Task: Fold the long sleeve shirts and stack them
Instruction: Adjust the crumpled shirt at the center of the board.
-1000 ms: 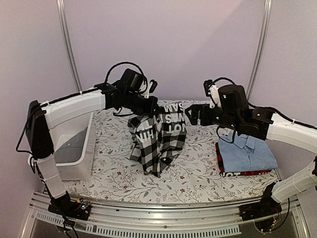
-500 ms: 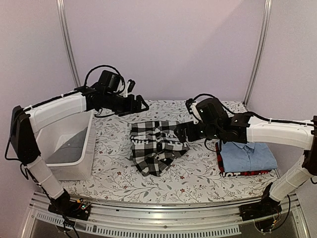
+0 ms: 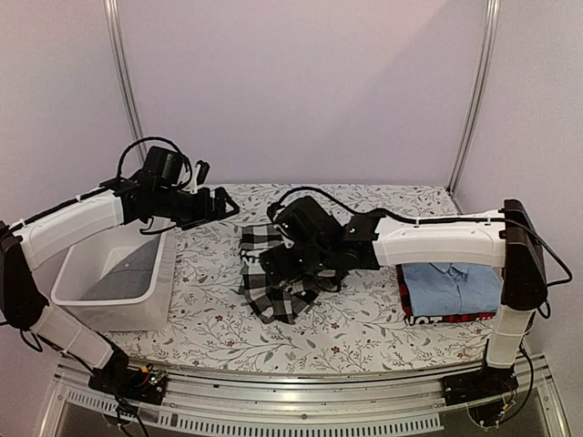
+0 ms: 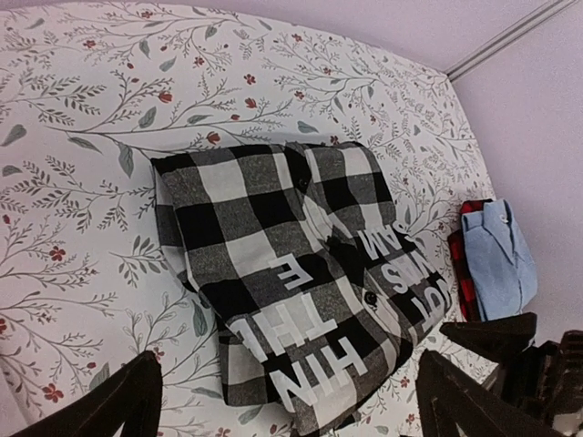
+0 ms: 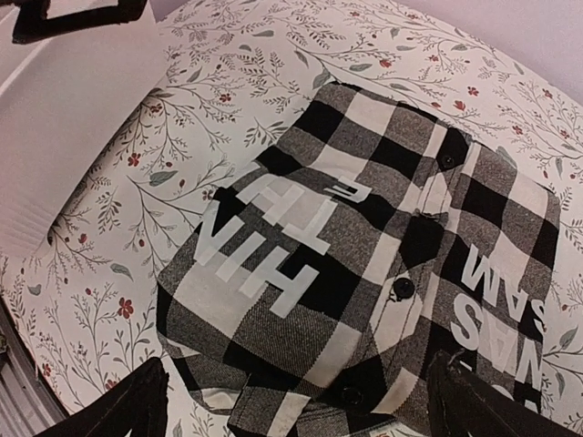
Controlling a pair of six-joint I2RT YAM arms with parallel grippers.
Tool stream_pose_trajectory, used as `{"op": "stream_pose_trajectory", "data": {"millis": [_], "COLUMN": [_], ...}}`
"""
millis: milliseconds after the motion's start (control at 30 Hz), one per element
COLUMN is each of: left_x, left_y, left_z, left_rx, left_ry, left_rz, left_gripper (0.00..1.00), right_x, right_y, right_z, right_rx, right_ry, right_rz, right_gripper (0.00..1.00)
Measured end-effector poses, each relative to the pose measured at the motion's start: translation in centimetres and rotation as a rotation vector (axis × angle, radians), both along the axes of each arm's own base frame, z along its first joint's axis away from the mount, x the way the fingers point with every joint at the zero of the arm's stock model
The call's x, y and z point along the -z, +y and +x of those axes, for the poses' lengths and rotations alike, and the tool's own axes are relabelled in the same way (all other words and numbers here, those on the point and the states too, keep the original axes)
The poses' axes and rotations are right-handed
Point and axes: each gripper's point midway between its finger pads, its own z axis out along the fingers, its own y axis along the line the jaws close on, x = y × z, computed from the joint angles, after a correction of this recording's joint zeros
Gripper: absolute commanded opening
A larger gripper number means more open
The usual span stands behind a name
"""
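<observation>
The black-and-white checked cloth shirt (image 3: 284, 273) lay crumpled on the floral tabletop (image 3: 364, 332), right hand (image 3: 273, 264) over it, left hand (image 3: 225, 203) off to its left — both spread. Straightening seemed next: grip it, then pull it open, to fold it before stacking it on the light blue collared shirt (image 3: 453, 286) to its right.

A pale lilac wall (image 3: 301, 91) is closing off the back and sides, with two grey metal poles (image 3: 125, 82) rising against it, one near each rear corner of the tabletop (image 3: 364, 332). A white cloth (image 4: 82, 82) printed with leafy twigs and small red flowers is covering the tabletop. A ribbed aluminium rail (image 3: 301, 390) is running along its near edge under soft, even light.
</observation>
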Motion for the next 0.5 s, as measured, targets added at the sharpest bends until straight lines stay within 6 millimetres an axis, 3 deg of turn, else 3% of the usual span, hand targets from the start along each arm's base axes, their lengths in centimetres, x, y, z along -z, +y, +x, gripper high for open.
{"op": "stream_pose_trajectory", "data": {"millis": [167, 300, 400, 500], "left_x": [-1.2, -1.6, -1.2, -1.0], "left_y": [1.4, 1.9, 2.3, 2.7], "left_z": [-0.5, -0.7, -0.9, -0.8], "left_rx": [-0.027, -0.039, -0.043, -0.05], "left_ry": [-0.028, -0.04, -0.029, -0.017], "left_rz": [-0.017, -0.03, -0.034, -0.04], "left_gripper": [0.97, 0.97, 0.97, 0.97], "right_x": [2.1, 2.6, 3.7, 6.1], "right_y": [3.2, 5.2, 5.9, 5.5], "right_z": [-0.4, 0.7, 1.6, 2.3], "right_rx": [-0.037, -0.015, 0.024, 0.068], "right_ry": [0.011, 0.001, -0.003, 0.012], "right_rz": [-0.072, -0.107, -0.14, -0.194], "right_gripper": [0.96, 0.96, 0.96, 0.89]}}
